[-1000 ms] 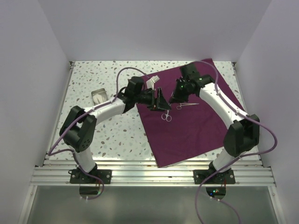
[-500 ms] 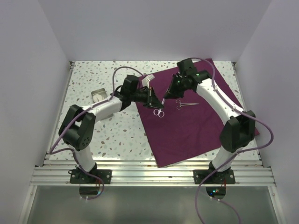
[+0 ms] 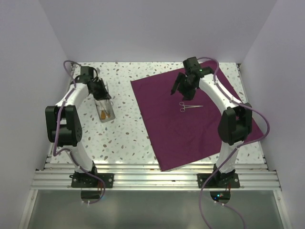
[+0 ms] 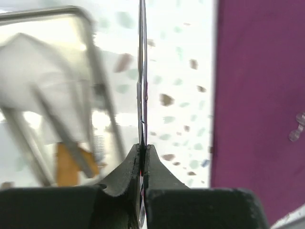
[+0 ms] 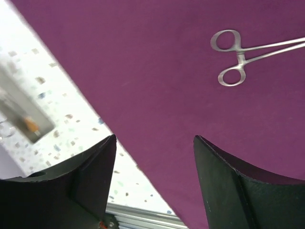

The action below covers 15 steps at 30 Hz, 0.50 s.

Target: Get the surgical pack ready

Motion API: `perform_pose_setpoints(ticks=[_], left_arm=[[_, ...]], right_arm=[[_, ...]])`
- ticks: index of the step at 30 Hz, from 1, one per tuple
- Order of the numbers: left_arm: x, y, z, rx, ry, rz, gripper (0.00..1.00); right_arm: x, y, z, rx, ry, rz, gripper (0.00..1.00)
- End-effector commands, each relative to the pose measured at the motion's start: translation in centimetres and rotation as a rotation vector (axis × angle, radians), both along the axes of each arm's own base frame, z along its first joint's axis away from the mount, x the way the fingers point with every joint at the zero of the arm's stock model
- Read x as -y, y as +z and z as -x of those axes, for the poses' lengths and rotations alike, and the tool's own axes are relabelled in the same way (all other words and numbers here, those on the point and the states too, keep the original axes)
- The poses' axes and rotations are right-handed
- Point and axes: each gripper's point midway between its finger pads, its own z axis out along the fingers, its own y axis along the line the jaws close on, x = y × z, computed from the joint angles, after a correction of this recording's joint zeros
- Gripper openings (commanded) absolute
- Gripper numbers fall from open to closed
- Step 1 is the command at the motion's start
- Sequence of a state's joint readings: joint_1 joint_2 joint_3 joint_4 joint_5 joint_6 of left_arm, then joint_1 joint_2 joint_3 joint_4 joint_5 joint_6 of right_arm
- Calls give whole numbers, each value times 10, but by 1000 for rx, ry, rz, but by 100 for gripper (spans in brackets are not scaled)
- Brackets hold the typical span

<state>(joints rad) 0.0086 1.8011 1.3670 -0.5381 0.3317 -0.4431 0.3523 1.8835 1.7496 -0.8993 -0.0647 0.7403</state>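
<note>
The plum-purple cloth [image 3: 190, 133] lies spread flat on the right half of the table. One steel forceps [image 3: 188, 107] rests on it, and its rings show in the right wrist view [image 5: 231, 57]. My right gripper [image 3: 180, 86] hovers over the cloth's far-left part, open and empty [image 5: 155, 138]. My left gripper [image 3: 102, 93] is at the small steel tray [image 3: 110, 109] on the far left. It is shut on a thin steel scissors-like instrument [image 4: 142, 71], seen edge-on beside the tray [image 4: 86, 19]. The tray holds a white pad [image 4: 43, 81] and an orange strip [image 3: 104, 114].
White walls close in the speckled table on the left, back and right. An aluminium rail [image 3: 152, 179] runs along the near edge by both arm bases. Purple cables loop off both arms.
My left arm has swung from the cloth's left corner out to the tray, carrying the steel instrument. My right gripper has opened and drawn back a little toward the far side.
</note>
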Motion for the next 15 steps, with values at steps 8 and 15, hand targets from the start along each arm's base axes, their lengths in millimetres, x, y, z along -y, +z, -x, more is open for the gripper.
perform_pose_setpoints(ticks=[8, 15], left_arm=[[-68, -52, -10, -159, 132, -156, 1], [-77, -53, -12, -176, 158, -197, 33]], right_arm=[[74, -70, -19, -161, -243, 130, 60], [86, -98, -21, -271, -430, 198, 62]])
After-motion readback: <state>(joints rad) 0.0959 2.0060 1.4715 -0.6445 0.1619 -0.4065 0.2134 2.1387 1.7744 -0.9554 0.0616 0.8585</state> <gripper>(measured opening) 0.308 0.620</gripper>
